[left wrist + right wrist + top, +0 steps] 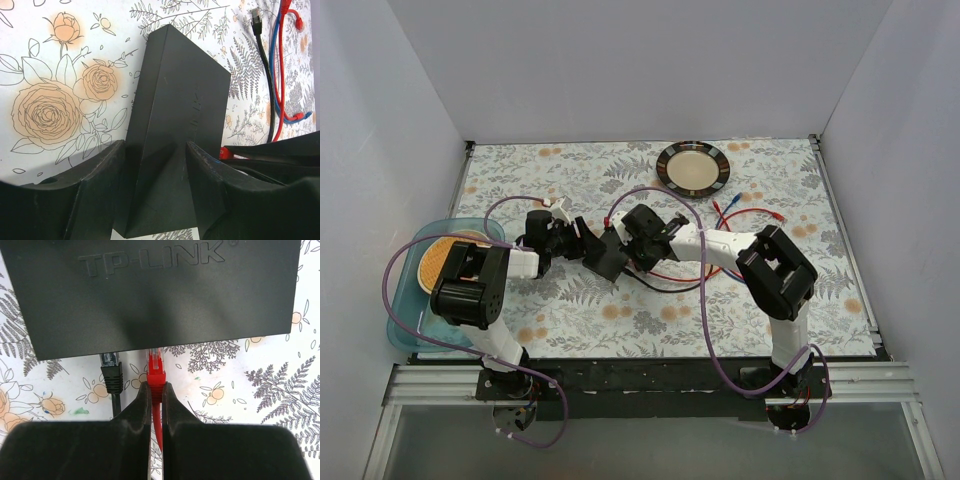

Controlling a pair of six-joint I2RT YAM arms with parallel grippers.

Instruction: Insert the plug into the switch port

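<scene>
Pinching the plug [155, 371] between my right fingers [142, 400], I am holding its red body by the rear, with its red cable [157, 430] running back between them. These fingers are pressing together on it, leaving only the plug's width between them. The plug's clear tip is pointing at the switch [150, 295] and reaching the near long edge of that flat black box, right at the shadow line under its top face. Whether it is sitting inside a port I cannot tell, as the ports along that edge are hiding below the top face in the right wrist view. A black plug [111, 372] is lying just beside mine, to its left in that view, with its tip at the same edge.

My left fingers [100, 180] are straddling the switch, one on each side, half spread and lying close against it. I cannot tell whether they are actually squeezing it. The switch is lying in the middle of the flowered worktop [620, 320], between my two wrists. Beyond it, loose cables [281, 65] are trailing across the cloth. A plate [692, 167] is sitting at the far edge, well apart, and a teal tray [410, 330] is sitting at the left side by my left arm.
</scene>
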